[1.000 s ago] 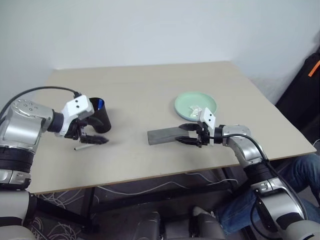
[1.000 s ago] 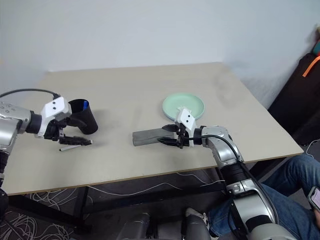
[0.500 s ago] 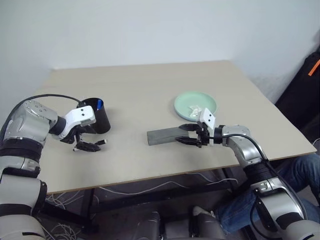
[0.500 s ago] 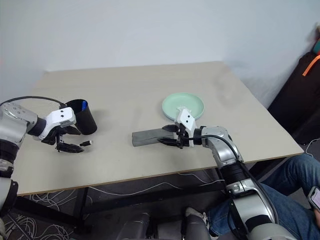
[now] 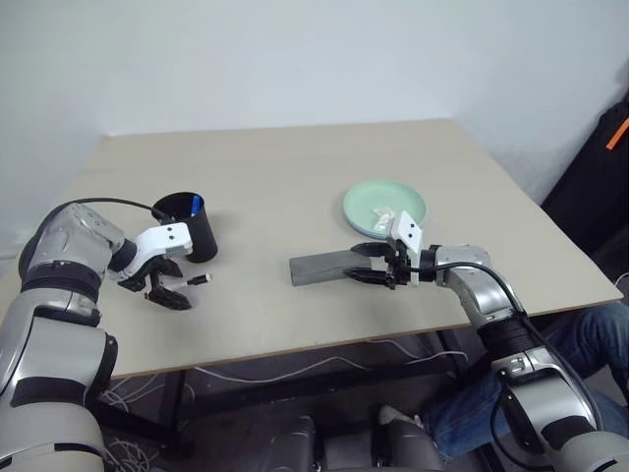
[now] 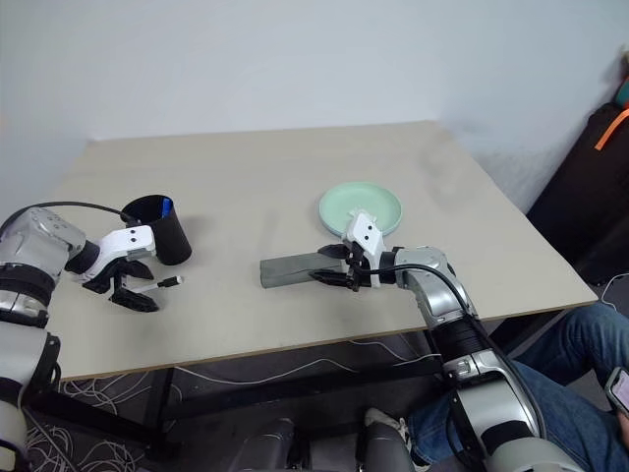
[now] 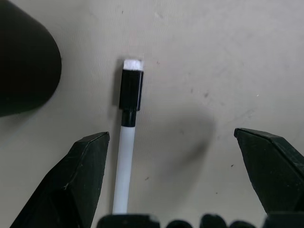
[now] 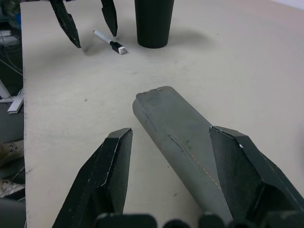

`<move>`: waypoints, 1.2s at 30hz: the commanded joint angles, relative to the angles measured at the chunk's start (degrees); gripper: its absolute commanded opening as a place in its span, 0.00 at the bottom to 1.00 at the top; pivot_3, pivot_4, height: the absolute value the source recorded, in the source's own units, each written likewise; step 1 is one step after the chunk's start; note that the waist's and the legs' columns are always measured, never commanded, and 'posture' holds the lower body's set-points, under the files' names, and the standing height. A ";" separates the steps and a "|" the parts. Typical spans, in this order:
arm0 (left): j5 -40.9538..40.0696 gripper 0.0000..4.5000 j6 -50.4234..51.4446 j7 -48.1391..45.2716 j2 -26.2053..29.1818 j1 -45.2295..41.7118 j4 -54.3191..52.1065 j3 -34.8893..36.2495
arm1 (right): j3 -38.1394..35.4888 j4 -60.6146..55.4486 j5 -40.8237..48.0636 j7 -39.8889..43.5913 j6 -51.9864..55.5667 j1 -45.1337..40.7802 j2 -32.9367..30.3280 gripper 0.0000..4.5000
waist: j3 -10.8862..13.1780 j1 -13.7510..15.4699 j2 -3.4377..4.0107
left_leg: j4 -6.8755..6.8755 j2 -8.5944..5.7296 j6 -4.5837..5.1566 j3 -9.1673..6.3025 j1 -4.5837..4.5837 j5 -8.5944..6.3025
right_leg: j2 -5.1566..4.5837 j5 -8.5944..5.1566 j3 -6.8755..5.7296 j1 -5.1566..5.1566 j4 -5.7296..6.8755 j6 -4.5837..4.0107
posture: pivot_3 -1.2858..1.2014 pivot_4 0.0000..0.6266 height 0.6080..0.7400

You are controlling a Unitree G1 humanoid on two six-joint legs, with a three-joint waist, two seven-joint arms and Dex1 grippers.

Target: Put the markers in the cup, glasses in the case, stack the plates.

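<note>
Left gripper (image 7: 171,180) is hanging wide open over the marker (image 7: 126,156) beside the cup (image 5: 192,226); probably next it is needing to close on it.

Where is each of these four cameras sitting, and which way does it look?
Left and right eye views: on the head, looking forward and down at the table, both arms, cup, green plate and case.
Left wrist view: on the left arm, looking down past the open left gripper at the marker on the table.
Right wrist view: on the right arm, looking along the open right gripper set around the case.
Shared: the right wrist view also shows the cup, marker and left gripper.
</note>
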 commanded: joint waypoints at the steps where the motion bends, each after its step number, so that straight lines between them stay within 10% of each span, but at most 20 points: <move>1: 2.07 1.00 -1.60 1.08 -0.96 -3.09 2.36 -0.29 | -0.57 -1.24 0.14 -0.23 -0.80 -1.55 0.05 0.63 | 0.00 -0.03 -0.01 | 0.01 0.00 0.00 0.00 0.00 0.00 | 0.00 0.00 0.00 0.00 0.00 0.00 | 0.52 0.00 0.86; 14: 6.08 1.00 -3.82 2.74 -4.28 -3.82 7.06 -1.38 | -0.71 -2.52 0.22 -0.80 -0.25 -0.52 -0.34 0.63 | 0.00 -0.02 -0.01 | 0.10 0.01 0.00 -0.05 0.02 0.00 | -0.03 0.00 -0.01 0.00 0.10 0.00 | 0.52 0.00 0.86; 28: 5.95 0.01 -4.48 2.32 -3.50 -3.53 6.92 -0.41 | -0.49 -1.51 0.18 -0.84 -0.74 -1.41 0.09 0.63 | 0.00 -0.03 0.00 | 0.11 0.00 0.00 -0.07 0.01 0.00 | -0.02 0.00 -0.02 0.00 0.13 0.00 | 0.52 0.00 0.86; 36: 5.99 0.00 -5.32 2.55 -3.36 -2.66 6.53 -0.27 | -0.50 -1.61 0.17 -0.80 -0.70 -1.32 0.04 0.63 | 0.00 -0.04 0.00 | 0.11 0.00 0.00 -0.06 0.01 0.00 | -0.02 0.00 -0.02 0.00 0.13 0.00 | 0.52 0.00 0.86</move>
